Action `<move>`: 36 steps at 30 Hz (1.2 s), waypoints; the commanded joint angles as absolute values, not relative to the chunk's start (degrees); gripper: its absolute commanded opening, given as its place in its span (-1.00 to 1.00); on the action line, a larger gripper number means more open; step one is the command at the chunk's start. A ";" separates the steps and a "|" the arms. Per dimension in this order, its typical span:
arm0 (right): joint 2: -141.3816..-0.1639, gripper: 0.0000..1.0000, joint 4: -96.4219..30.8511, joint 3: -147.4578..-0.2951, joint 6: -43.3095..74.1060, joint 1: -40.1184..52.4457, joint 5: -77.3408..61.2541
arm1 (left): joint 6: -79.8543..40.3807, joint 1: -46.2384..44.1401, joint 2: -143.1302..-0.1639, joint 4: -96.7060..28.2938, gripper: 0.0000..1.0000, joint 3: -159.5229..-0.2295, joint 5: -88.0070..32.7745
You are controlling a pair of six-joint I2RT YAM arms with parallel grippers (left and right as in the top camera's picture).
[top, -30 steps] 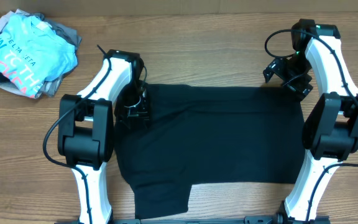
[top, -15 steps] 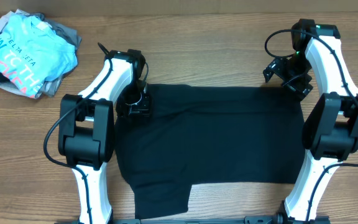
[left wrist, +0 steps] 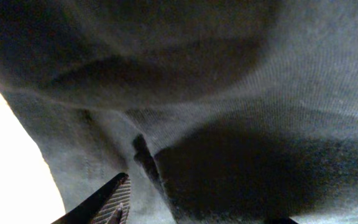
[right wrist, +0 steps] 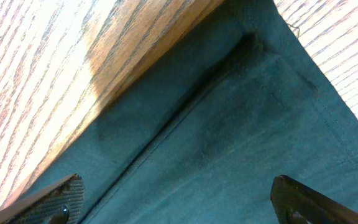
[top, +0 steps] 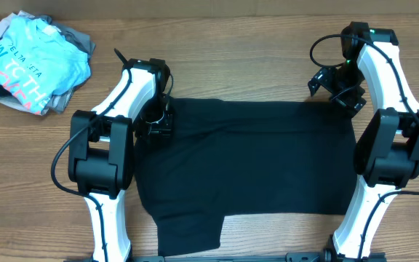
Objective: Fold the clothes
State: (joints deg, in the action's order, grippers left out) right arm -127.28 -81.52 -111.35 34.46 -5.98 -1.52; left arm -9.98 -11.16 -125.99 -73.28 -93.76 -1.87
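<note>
The clothes, a black T-shirt (top: 253,160), lie spread flat on the wooden table between my two arms. My left gripper (top: 157,122) is down on the shirt's far left corner. In the left wrist view its jaws (left wrist: 194,214) stand apart, with a raised fold of the black fabric (left wrist: 229,93) filling the gap between them. My right gripper (top: 338,91) hovers over the far right corner. Its jaws (right wrist: 179,202) are wide open above the hemmed edge of the shirt (right wrist: 229,137), holding nothing.
A heap of other garments lies at the far left corner of the table: a light blue T-shirt (top: 35,62) with pink and white lettering on top of grey pieces (top: 78,36). Bare wood (top: 231,58) runs along the far side.
My left gripper has slid slightly toward the far edge of the shirt and its jaws have narrowed around the fabric. The right arm has stayed still.
</note>
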 commanded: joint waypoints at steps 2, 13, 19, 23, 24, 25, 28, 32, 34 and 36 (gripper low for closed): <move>-125.58 1.00 -81.25 -111.33 34.20 -6.00 -1.58 | -6.66 -11.11 -120.16 -74.35 0.09 -97.69 -9.02; -125.58 1.00 -81.45 -111.33 34.02 -6.00 -1.17 | -13.54 -9.30 -99.24 -79.75 0.71 -99.02 1.65; -125.58 1.00 -81.52 -111.33 34.02 -6.00 -1.19 | -17.26 -4.40 -97.84 -86.26 0.70 -97.86 3.44; -125.58 1.00 -81.49 -111.33 34.02 -6.00 -1.19 | -17.15 -0.49 -97.84 -82.52 0.37 -89.47 -0.08; -125.58 1.00 -81.47 -111.33 34.02 -6.00 -1.19 | -16.69 -0.38 -97.86 -80.79 0.37 -87.15 -0.51; -125.58 1.00 -81.45 -111.33 34.02 -6.00 -1.19 | -15.53 -0.56 -97.86 -78.50 0.37 -84.66 -1.61; -125.58 1.00 -81.28 -111.33 34.02 -6.00 -1.19 | -12.38 -1.39 -97.93 -72.12 0.38 -78.87 -6.00; -125.58 1.00 -81.25 -111.33 34.04 -6.00 -1.21 | -10.68 -2.68 -98.80 -64.18 0.22 -73.71 -9.28; -125.58 1.00 -81.25 -111.33 34.04 -6.00 -1.21 | -10.24 -3.33 -99.85 -61.01 0.12 -72.55 -9.28; -125.58 1.00 -81.28 -111.33 34.04 -6.00 -1.19 | -9.74 -3.97 -101.08 -59.05 0.08 -72.36 -9.17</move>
State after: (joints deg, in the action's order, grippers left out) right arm -127.28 -81.45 -111.31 34.28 -5.96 -1.48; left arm -11.97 -2.85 -99.20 -61.19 -73.30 -6.87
